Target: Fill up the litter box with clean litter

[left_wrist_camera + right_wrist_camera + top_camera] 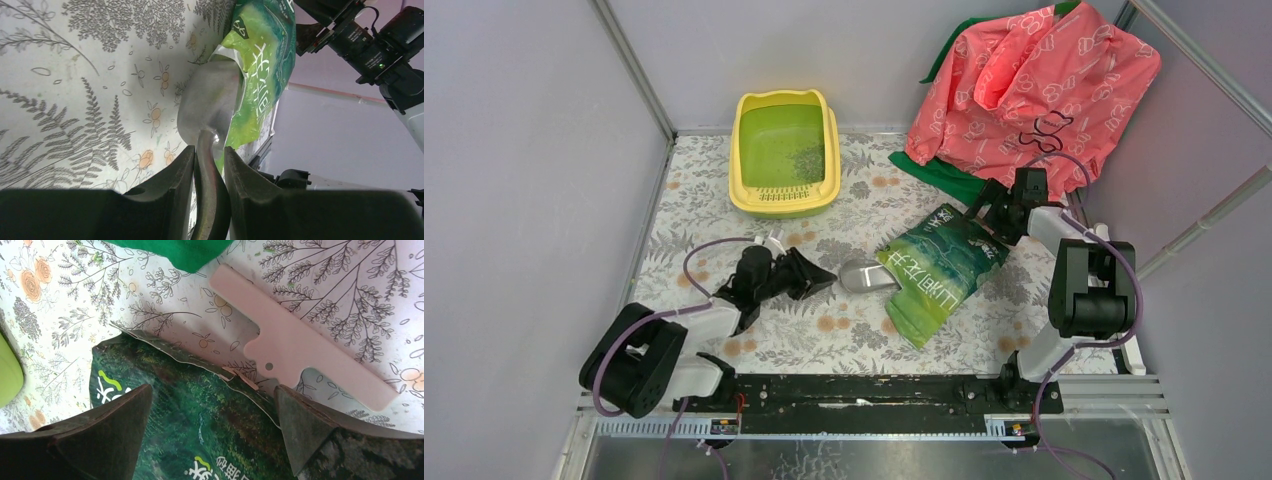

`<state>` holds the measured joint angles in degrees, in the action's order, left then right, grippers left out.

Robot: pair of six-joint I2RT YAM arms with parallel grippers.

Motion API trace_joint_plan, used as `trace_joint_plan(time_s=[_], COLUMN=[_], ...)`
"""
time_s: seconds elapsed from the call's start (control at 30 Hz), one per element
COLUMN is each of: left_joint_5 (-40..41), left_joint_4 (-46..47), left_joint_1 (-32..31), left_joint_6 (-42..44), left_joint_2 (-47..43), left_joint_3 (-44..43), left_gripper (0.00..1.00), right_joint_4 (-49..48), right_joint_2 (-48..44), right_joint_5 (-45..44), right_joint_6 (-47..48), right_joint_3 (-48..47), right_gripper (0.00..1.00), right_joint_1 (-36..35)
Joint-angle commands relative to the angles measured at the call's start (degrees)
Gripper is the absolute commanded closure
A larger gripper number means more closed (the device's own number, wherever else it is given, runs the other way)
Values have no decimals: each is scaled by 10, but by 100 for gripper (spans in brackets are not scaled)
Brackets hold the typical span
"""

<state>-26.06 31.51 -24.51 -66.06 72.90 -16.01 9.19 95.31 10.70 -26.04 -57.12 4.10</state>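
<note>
Metal scoop [207, 100] in part-closed left tool [209, 152]

Left end effector [824, 278]: green bag [936, 270] blocks straight ahead, held scoop [861, 275] touching its mouth. Bare desk [694, 200] is passable sideways toward litter box [784, 197]. Right end effector [982, 213]: wide jaws straddle the bag corner, pink plastic bar [300, 350] just beyond, pink garment [1034, 90] near behind.

Green bag [936, 268]: large white Chinese characters run along its front, too blurred to read with certainty.
Small print beside them: white, illegible.
</note>
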Motion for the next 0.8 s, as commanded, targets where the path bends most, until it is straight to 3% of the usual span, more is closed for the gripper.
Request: trace_joint_plan(time_s=[0.0,0.2,0.53,0.77], left_joint_5=[28,45,137,200], left_joint_4=[143,198,192,189], left_joint_1=[-25,-75,-149,-151], left_joint_6=[-37,-78,-108,-127], left_joint_2=[26,72,102,32], left_joint_3=[-9,-34,-98,-31], left_gripper=[100,100,100,100], right_joint_4=[-19,-30,-48,-46], right_joint_2=[13,20,16,2], right_joint_5=[22,32,45,42], right_joint_6=[-9,-9,-9,-2], right_joint_3=[-23,-11,17,29], right_gripper=[0,0,2,2], right_joint_1=[0,-1,-6,-8])
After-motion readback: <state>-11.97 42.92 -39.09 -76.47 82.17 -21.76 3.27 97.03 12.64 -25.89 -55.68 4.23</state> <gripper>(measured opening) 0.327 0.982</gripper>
